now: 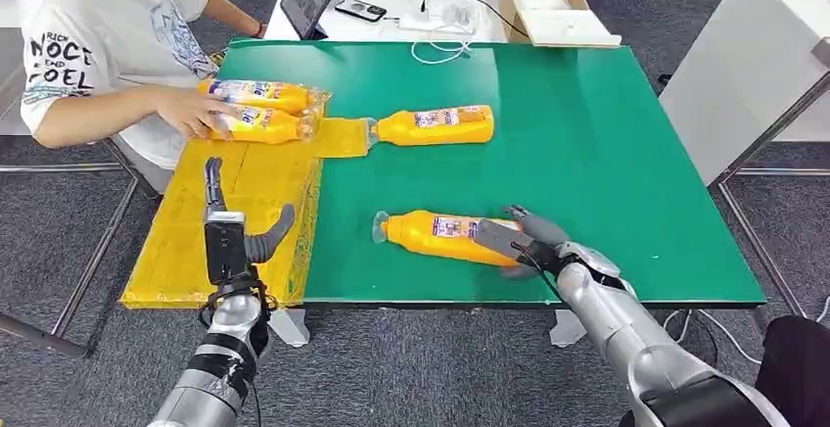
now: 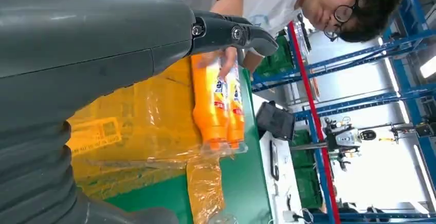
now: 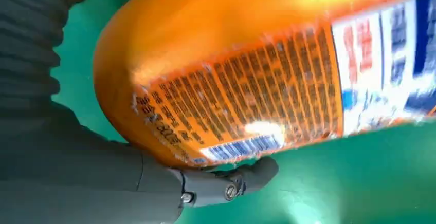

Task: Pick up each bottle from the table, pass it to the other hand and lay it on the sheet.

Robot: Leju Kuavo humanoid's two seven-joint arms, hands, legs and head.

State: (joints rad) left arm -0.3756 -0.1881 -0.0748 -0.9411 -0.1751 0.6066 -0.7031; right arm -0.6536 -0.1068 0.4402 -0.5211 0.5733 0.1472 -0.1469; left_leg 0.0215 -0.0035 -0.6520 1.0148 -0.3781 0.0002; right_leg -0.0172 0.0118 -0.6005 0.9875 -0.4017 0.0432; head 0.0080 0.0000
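We note our right hand [image 1: 524, 239] with fingers [image 3: 247, 175] open around the near bottle [image 1: 440, 235] lying on the green tabletop [image 1: 607, 153], our left hand [image 1: 230, 226] released above the yellow sheet [image 1: 245, 192].

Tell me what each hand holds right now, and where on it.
The right hand is open around the base end of the near bottle, which lies on the table. The left hand holds nothing, fingers apart over the sheet.

The left hand [image 1: 232, 234] was raised upright on its forearm, fingers [image 1: 212, 180] extended and apart, thumb out to the side, holding nothing. The right arm reached forward with the right hand [image 1: 524, 239] open around a bottle [image 1: 436, 234], thumb beneath.
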